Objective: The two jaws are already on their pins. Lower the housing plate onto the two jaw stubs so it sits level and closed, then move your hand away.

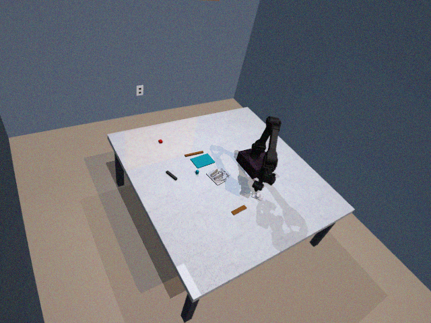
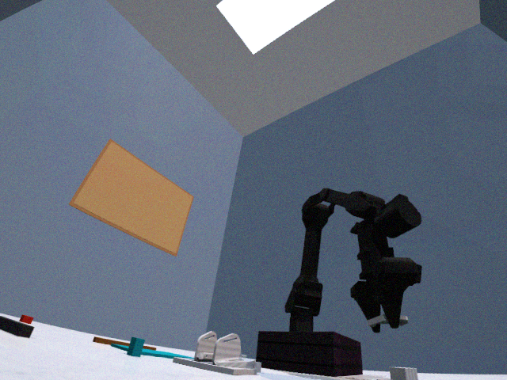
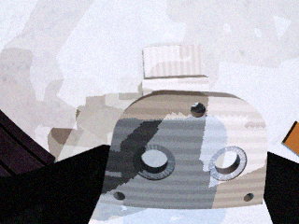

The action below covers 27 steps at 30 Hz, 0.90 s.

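My gripper (image 1: 258,188) (image 2: 384,324) (image 3: 186,157) is shut on the pale housing plate (image 2: 403,320) (image 3: 187,193), one finger at each side edge. The plate has two large ringed holes and several small ones, and hangs clear above the table. The base (image 1: 218,182) (image 2: 212,366) lies on the table with two upright pale jaws (image 2: 206,345) (image 2: 227,348) side by side on it. My gripper is well to the side of the base and higher. The jaw stubs are too small to make out.
A pale ribbed block (image 2: 403,373) (image 3: 173,61) stands below the plate. A brown bar (image 1: 239,210) lies nearby. Beyond the base are a teal sheet (image 1: 202,160), a teal block (image 1: 196,171) (image 2: 135,347), another brown bar (image 1: 193,153), a black bar (image 1: 171,175) and a red block (image 1: 160,141).
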Tool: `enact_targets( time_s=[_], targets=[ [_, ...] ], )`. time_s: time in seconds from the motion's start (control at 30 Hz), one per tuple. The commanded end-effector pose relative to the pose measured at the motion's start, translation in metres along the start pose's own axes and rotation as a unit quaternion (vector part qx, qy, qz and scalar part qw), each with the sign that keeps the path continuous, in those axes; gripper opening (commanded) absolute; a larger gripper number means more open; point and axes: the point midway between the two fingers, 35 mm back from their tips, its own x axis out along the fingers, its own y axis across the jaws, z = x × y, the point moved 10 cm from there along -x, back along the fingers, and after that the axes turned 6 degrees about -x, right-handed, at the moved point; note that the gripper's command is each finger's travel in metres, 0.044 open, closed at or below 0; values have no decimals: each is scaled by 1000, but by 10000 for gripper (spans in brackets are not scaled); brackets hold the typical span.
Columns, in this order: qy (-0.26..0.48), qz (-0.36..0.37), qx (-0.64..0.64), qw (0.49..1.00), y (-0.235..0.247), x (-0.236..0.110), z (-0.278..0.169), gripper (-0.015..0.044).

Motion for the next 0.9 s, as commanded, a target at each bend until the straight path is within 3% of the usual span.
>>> enact_targets(
  time_s=[0.0,0.87],
  targets=[
    [-1,-3,52,999,-2,-2,-15,351],
    [3,-6,338,941,-2,-3,-101,351]
  ],
)
